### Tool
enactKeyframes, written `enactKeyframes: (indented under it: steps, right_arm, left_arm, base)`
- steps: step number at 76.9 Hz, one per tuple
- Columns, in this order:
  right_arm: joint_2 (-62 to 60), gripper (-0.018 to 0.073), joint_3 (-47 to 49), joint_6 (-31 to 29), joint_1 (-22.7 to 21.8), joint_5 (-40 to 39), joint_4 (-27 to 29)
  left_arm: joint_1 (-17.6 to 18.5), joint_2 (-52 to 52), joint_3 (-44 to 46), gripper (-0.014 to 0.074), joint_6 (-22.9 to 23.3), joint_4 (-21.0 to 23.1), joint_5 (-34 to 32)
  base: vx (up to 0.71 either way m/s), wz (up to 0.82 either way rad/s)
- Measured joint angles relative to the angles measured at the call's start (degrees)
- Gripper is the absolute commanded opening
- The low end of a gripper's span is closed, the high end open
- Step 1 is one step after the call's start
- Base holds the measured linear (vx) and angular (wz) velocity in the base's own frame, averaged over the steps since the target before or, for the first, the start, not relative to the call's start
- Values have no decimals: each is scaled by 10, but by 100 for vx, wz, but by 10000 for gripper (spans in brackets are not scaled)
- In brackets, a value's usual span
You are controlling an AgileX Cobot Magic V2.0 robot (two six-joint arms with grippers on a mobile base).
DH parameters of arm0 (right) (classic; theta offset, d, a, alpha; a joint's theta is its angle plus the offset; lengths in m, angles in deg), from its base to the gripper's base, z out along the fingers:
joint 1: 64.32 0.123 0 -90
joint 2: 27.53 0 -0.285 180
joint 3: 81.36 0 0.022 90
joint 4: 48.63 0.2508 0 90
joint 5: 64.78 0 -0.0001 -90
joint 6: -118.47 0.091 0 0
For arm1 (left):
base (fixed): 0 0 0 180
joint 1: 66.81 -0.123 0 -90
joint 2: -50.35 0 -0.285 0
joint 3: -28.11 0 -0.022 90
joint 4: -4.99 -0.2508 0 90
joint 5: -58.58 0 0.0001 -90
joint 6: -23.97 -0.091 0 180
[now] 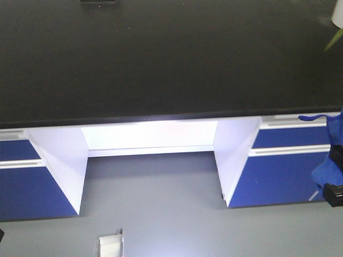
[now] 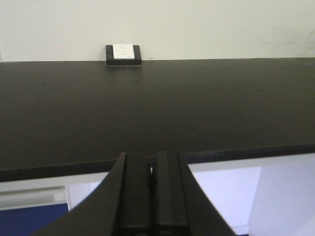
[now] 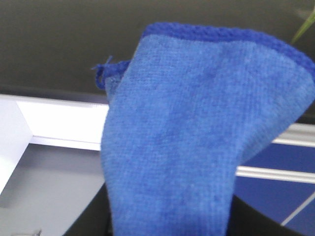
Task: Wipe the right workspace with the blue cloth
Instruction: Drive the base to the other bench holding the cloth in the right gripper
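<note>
The blue cloth fills most of the right wrist view, standing up out of my right gripper, which is shut on it; the fingertips are hidden under the fabric. In the front view the blue cloth and right gripper sit at the far right edge, below the bench's front edge and in front of the blue drawers. The right workspace is a wide matte black benchtop. My left gripper is shut on nothing, just short of the benchtop's front edge.
A small black box with a white face stands at the benchtop's back against the wall. Blue cabinet drawers flank a white kneehole over grey floor. A green leaf pokes in at the top right.
</note>
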Motion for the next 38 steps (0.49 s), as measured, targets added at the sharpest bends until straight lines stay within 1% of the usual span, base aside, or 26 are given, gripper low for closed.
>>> enactKeyframes:
  steps: [38]
  right_arm:
    - [0, -8, 0, 0, 0, 0, 0]
  left_arm:
    - [0, 0, 0, -6, 0, 0, 0]
  base:
    - [33, 12]
